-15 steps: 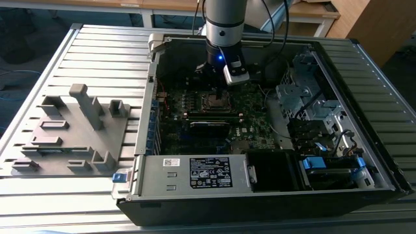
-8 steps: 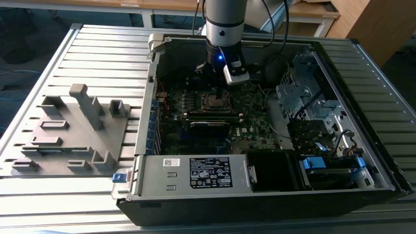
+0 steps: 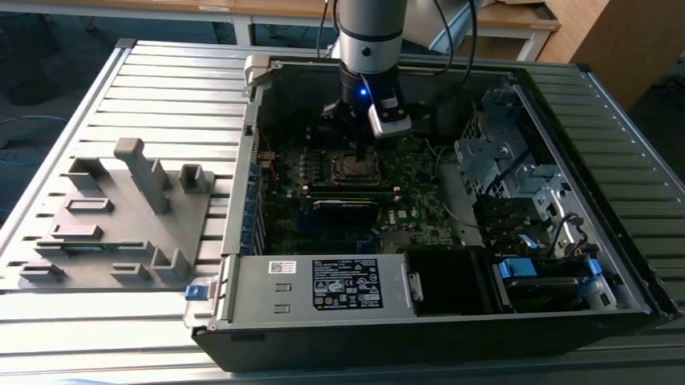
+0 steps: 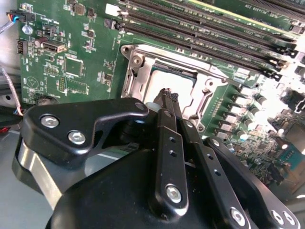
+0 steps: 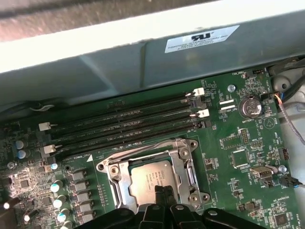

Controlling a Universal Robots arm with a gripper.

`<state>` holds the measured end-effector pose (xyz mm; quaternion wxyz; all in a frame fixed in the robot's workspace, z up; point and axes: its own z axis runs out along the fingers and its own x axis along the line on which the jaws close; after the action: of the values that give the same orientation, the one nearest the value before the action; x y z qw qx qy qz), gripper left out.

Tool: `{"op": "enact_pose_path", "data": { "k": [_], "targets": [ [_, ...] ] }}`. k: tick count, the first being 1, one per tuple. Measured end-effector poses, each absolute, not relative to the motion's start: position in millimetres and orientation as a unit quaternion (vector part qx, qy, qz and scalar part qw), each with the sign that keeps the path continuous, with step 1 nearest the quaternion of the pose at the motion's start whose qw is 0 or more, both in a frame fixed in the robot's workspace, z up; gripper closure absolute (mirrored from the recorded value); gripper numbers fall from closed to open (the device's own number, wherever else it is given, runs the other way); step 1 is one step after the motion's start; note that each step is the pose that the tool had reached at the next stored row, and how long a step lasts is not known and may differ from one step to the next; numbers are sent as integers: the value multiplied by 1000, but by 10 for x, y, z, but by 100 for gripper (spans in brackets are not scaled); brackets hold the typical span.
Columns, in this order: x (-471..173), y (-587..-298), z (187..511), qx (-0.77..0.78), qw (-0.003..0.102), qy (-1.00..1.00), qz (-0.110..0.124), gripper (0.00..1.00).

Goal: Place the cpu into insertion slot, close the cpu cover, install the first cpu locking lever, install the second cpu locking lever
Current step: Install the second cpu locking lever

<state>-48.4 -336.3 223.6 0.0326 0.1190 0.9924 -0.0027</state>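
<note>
Fingers [image 5: 162,192] over silvery square cpu [image 5: 151,179]

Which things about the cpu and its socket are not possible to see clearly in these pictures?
- Near edge of the cpu: the gripper hides it in both wrist views.
- Whether the fingers touch the cpu: cannot be told.
- Locking levers: their state is unclear; the cpu cover is partly hidden.
- Insertion slot in the exterior view: too small.
</note>
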Motion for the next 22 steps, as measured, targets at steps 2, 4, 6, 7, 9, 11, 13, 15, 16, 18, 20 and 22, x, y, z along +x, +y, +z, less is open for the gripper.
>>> {"op": "enact_pose_path", "data": {
  "k": [2, 4, 6, 7, 9, 11, 13, 15, 16, 18, 20, 22],
  "targets": [
    [-484, -3363, 2260, 119, 33, 992, -3, 89],
    [-484, -3363, 2283, 119, 33, 992, -3, 89],
    [-484, -3363, 2308, 119, 33, 992, -3, 89],
    [-484, -3363, 2319, 119, 33, 992, -3, 89],
    [-484, -3363, 2338, 119, 33, 992, -3, 89],
    [-484, -3363, 2349, 119, 33, 992, -3, 89],
    [-483, -3363, 2349, 119, 33, 992, -3, 89],
    [-484, -3363, 2351, 119, 33, 992, -3, 89],
    [-484, -3363, 2351, 119, 33, 992, -3, 89],
    [-484, -3363, 2351, 119, 33, 992, -3, 89],
    [-484, -3369, 2352, 119, 33, 992, -3, 89],
    [-484, -3377, 2351, 119, 33, 992, -3, 89]
  ]
}}
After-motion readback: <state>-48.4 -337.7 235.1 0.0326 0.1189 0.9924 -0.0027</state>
